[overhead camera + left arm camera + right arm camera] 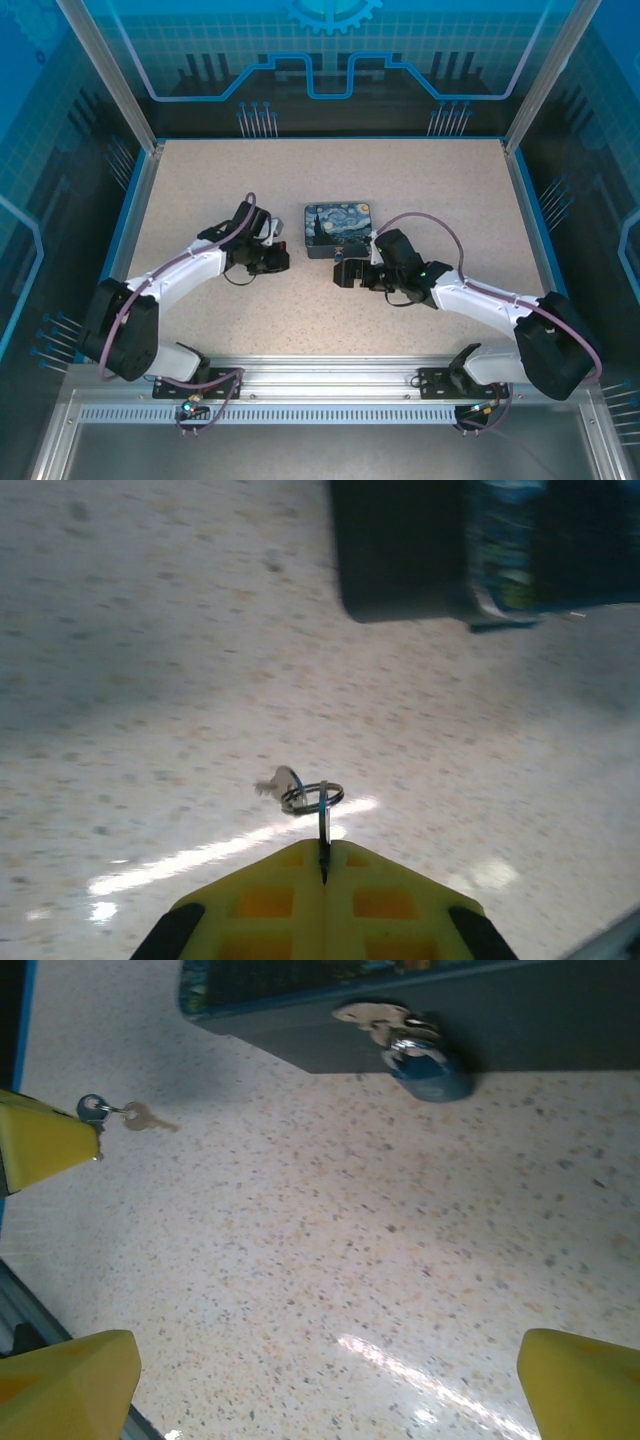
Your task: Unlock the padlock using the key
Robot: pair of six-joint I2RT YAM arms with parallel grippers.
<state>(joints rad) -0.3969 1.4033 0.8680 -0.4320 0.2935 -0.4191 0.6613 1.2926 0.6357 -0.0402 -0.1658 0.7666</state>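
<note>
A flat box (338,228) with a starry-night print lies mid-table. A small blue padlock (428,1068) hangs from the silver clasp on its dark front side. My left gripper (323,858) (278,262) is shut on the key (323,825), held edge-on between the yellow fingertips. A small ring (312,798) at the key's far end carries a second key (280,781). The box (480,550) is ahead and to the right of that grip. In the right wrist view the key ring (92,1110) juts from the left fingertip (40,1140). My right gripper (325,1390) (345,272) stands open over bare table, just in front of the padlock.
The speckled tabletop (200,180) has blue raised edges and metal posts at the far corners. An aluminium rail (330,385) runs along the near edge by the arm bases. Both arms lean in toward the box from either side.
</note>
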